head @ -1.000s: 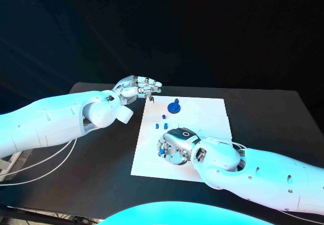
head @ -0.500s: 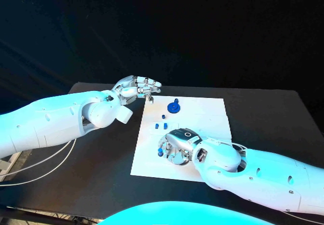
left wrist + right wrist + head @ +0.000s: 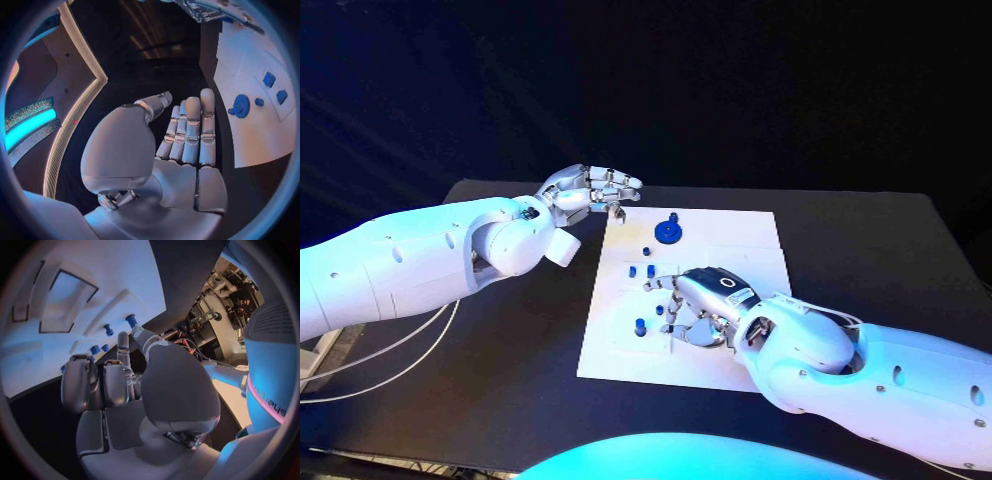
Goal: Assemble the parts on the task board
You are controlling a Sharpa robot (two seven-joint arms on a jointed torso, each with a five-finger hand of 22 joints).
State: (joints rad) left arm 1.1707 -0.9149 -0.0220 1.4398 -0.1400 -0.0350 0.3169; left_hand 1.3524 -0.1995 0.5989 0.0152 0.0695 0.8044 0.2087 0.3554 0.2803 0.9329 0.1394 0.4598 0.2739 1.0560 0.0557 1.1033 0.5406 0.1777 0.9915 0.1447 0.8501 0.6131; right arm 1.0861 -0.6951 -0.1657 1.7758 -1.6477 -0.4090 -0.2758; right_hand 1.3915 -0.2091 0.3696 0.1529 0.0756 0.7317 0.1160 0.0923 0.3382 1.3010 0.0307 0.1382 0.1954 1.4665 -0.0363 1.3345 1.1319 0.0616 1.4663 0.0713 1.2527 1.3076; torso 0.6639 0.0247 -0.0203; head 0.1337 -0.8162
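Now, at the left, my left hand [image 3: 593,187] hangs over the black table [image 3: 473,330] just beside the far left corner of the board [image 3: 747,240], its fingers [image 3: 187,130] lying straight and close together with nothing in them that I can see, though a small dark bit sits at their tips in the head view and I cannot tell what it is. On the board, a blue gear [image 3: 671,231] lies near the far edge, two small blue parts [image 3: 643,270] sit side by side nearer me, and one more blue part [image 3: 639,327] stands lower on the left side. To the right, my right hand [image 3: 704,305] is low over the middle of the board, fingers [image 3: 94,382] curled downward; I cannot tell whether they grasp anything.
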